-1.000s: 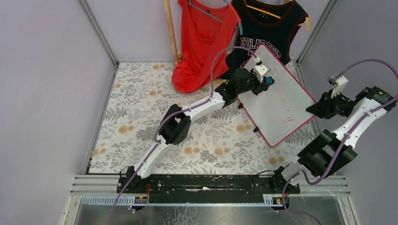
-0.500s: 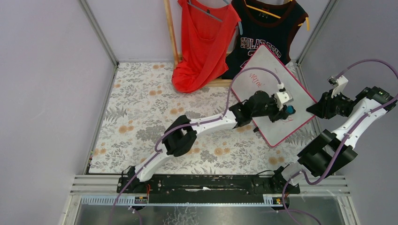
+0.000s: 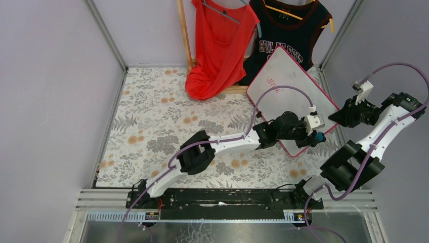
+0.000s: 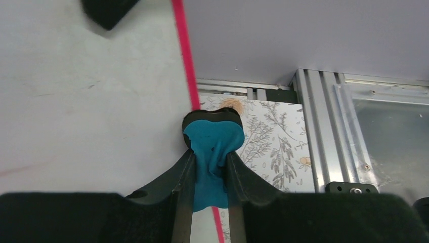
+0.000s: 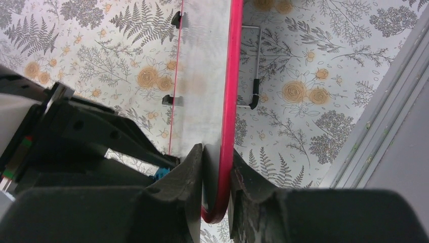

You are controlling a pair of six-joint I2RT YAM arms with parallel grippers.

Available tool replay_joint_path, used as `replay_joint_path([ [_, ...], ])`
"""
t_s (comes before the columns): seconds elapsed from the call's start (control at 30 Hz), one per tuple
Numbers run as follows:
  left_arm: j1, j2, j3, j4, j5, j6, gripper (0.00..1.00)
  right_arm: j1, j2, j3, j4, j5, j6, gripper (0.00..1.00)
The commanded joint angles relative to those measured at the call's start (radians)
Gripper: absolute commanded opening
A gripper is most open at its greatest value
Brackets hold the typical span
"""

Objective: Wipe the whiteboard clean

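Note:
The whiteboard point(image 3: 291, 86), white with a pink-red frame, stands tilted at the back right; red writing shows near its top left. My left gripper point(image 3: 317, 137) is shut on a blue eraser point(image 4: 212, 152) and sits at the board's lower right frame edge point(image 4: 184, 55). My right gripper point(image 3: 338, 117) is shut on the board's right corner, its fingers point(image 5: 189, 169) clamping the pink frame point(image 5: 230, 101). The lower part of the board face looks clean.
A red top point(image 3: 217, 40) and a dark jersey point(image 3: 288, 25) hang behind the board. A wire stand point(image 5: 251, 76) shows under the board. Purple walls and metal posts close in the floral table point(image 3: 152, 126); a metal rail point(image 3: 227, 197) runs along the near edge.
My left gripper has swept the eraser from the board's top down its face to the lower right edge. The red mark low on the board is gone. The right arm has barely moved.

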Motion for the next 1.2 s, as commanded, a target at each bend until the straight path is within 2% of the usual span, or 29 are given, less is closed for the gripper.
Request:
replay_joint_path([
  [0.0,0.061,0.017,-0.013,0.010,-0.033,0.000,0.09,0.040,-0.008,-0.035,-0.033,0.135,-0.096,0.00],
  [0.23,0.154,0.021,-0.019,-0.007,-0.067,0.022,0.09,0.042,-0.011,-0.036,-0.034,0.138,-0.092,0.00],
  [0.43,0.226,0.061,0.051,-0.060,-0.118,0.060,0.09,0.044,-0.018,-0.034,-0.033,0.147,-0.090,0.00],
  [0.67,0.266,0.051,0.035,-0.071,-0.198,0.125,0.09,0.043,-0.020,-0.035,-0.034,0.149,-0.086,0.00],
  [1.0,0.370,0.054,0.026,-0.079,-0.191,0.093,0.09,0.043,-0.022,-0.041,-0.033,0.148,-0.088,0.00],
  [1.17,0.372,0.033,-0.029,-0.067,-0.156,0.071,0.09,0.044,-0.017,-0.044,-0.034,0.139,-0.087,0.00],
])
